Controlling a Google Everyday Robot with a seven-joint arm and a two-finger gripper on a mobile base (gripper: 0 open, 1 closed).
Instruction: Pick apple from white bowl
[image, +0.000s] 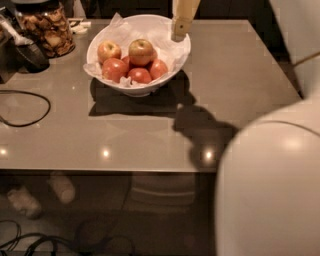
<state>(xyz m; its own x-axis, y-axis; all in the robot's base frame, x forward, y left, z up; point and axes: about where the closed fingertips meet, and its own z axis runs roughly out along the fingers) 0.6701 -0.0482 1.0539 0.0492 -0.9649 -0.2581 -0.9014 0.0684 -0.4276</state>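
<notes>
The white bowl (172, 65), lined with crinkled white paper, stands at the back of the grey table. The apple (141, 51), golden-yellow with a red blush, sits on top in the bowl's middle. A smaller yellow-red apple (109, 50) lies to its left, and three deep red apples (115, 69) lie in front. My gripper (178, 34), cream-coloured, hangs from the top edge over the bowl's right rim, to the right of the apple and apart from it.
A glass jar of brown snacks (48, 27) and a dark object (31, 56) stand at the back left. A black cable (30, 112) loops on the table's left. My white arm body (270, 190) fills the lower right. The table's front edge (110, 171) crosses the middle.
</notes>
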